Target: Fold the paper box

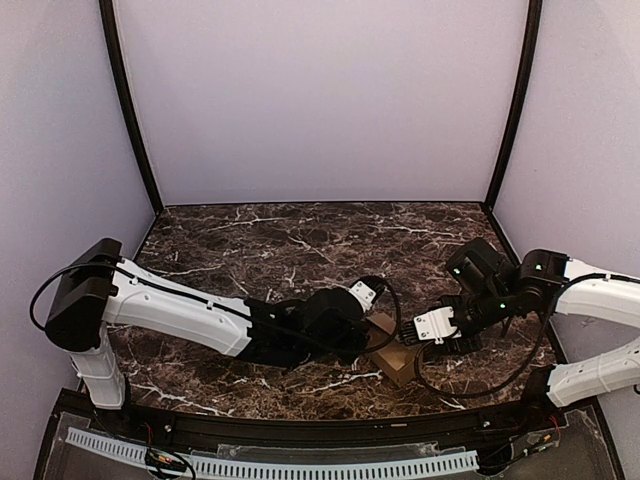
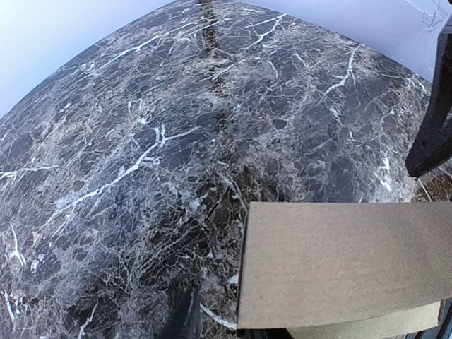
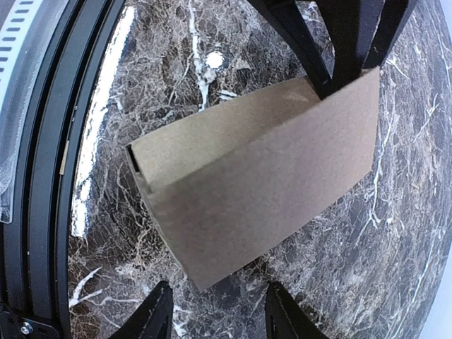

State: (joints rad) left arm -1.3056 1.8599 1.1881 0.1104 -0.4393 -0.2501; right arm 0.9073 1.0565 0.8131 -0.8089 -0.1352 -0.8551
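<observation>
Handling: the paper box (image 3: 254, 176) is judged light and thin. Each panel is expected to be stiff across its face but weak along the creases.
Sliding: the card is likely to skate on the polished marble table (image 2: 141, 141) if it is pushed from one side only, so a brace on the opposite side is advised.
Box position: it is found close to the near edge of the table, between the two grippers. It is partly folded, with one panel raised against another along a long crease.
Left gripper (image 3: 346, 70): its dark fingers are seen at the far corner of the raised panel, touching the top edge. Whether they are closed on the card cannot be told.
Right gripper (image 3: 217, 286): the fingers are spread apart and nothing is clamped. The lower corner of the box is seen just at the tips, with a gap on either side.
Where to hold: a panel edge close to a crease is preferred, pinched across the thickness of the card. Free corners are best avoided, since they are expected to bend instead of carrying the fold.
Fragility: dents and stray creases are judged permanent in such card, so light pressure is called for.
</observation>
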